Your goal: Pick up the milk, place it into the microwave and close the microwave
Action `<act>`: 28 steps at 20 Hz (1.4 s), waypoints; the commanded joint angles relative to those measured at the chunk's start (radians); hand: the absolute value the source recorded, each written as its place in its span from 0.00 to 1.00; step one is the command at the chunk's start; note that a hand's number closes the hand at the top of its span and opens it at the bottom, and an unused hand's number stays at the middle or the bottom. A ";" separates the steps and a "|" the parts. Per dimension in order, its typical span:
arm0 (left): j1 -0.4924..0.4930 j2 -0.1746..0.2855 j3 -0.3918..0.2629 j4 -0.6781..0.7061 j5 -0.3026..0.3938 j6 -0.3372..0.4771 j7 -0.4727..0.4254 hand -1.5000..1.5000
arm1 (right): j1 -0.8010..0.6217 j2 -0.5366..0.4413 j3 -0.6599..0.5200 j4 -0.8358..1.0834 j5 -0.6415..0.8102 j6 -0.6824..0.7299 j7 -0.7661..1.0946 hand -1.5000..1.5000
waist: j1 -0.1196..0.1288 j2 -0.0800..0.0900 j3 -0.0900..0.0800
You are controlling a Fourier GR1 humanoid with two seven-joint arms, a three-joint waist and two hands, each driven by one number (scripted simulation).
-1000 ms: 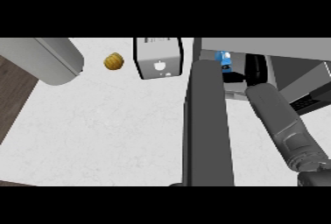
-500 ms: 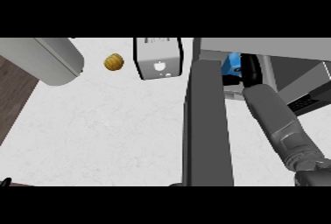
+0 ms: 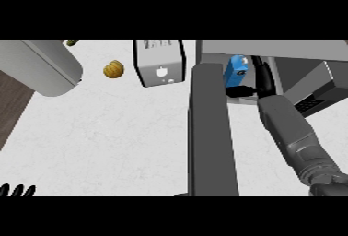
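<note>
milk carton [image 3: 236, 69]: blue; inside the microwave [image 3: 285, 48] opening, just right of the door's far end
microwave door [image 3: 211, 138]: swung wide open over the counter [image 3: 102, 138]
right hand [image 3: 259, 85]: reaches into the opening; fingers beside the carton's near end
left hand [image 3: 16, 190]: fingertips only at lower-left edge; straight, holding nothing
other: white appliance [image 3: 159, 62]; brown lump [image 3: 113, 69] beside it

The lone head view looks steeply down onto counter [image 3: 102, 138] and microwave [image 3: 285, 47]
</note>
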 commanded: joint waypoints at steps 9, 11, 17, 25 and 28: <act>0.030 -0.048 -0.181 -0.078 -0.165 0.051 0.004 0.00 | 0.161 0.007 -0.003 -0.043 -0.048 0.206 -0.122 0.00 | -0.067 -0.030 -0.003; -0.050 -0.048 -0.164 -0.013 -0.171 0.056 0.026 0.00 | 0.182 0.048 0.008 -0.069 -0.055 0.204 -0.131 0.00 | -0.068 -0.029 -0.004; -0.100 -0.049 -0.366 -0.048 -0.238 0.175 0.122 0.00 | 0.309 0.056 0.039 -0.169 -0.077 0.303 -0.138 0.00 | -0.095 -0.039 -0.005; -0.235 -0.033 -0.387 0.063 -0.326 0.156 0.191 1.00 | 0.562 0.092 0.097 -0.396 -0.112 0.429 -0.177 0.00 | -0.115 -0.043 -0.006; -0.293 -0.048 -0.422 0.096 -0.344 0.187 0.240 1.00 | 0.667 0.134 0.126 -0.538 -0.126 0.428 -0.148 0.00 | -0.133 -0.047 -0.008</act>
